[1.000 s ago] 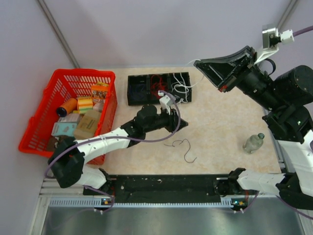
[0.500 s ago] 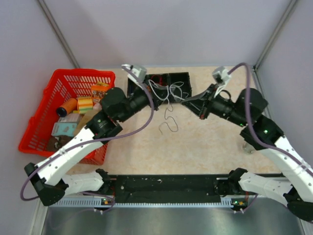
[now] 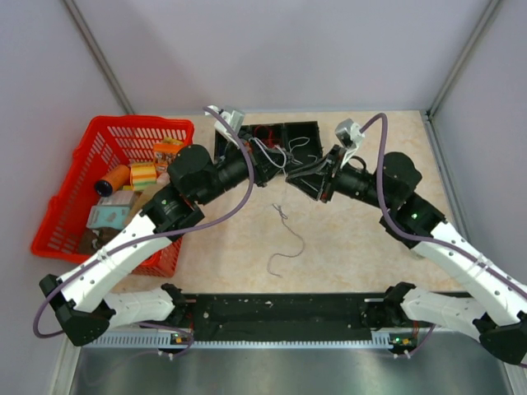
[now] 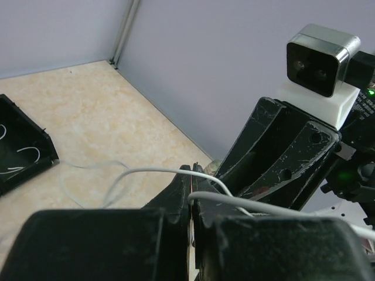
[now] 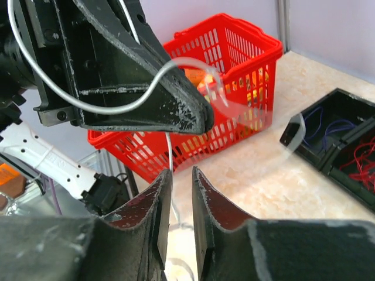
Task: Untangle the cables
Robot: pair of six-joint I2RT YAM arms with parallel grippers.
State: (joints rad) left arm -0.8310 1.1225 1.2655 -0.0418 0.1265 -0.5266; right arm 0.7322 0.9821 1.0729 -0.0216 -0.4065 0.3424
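One cable (image 3: pixel 298 236) trails nearward from the left claw (image 3: pixel 280 167).

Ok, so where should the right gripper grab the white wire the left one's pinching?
Probably the short straight stretch of white wire hanging just below the tip of the left gripper. It runs vertically there and seems to pass into the narrow gap of the right gripper, so come in level from the right, one finger on each side.

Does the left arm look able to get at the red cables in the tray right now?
Probably not yet: the left gripper is shut on a white cable, though the red cables lie uncovered nearby.
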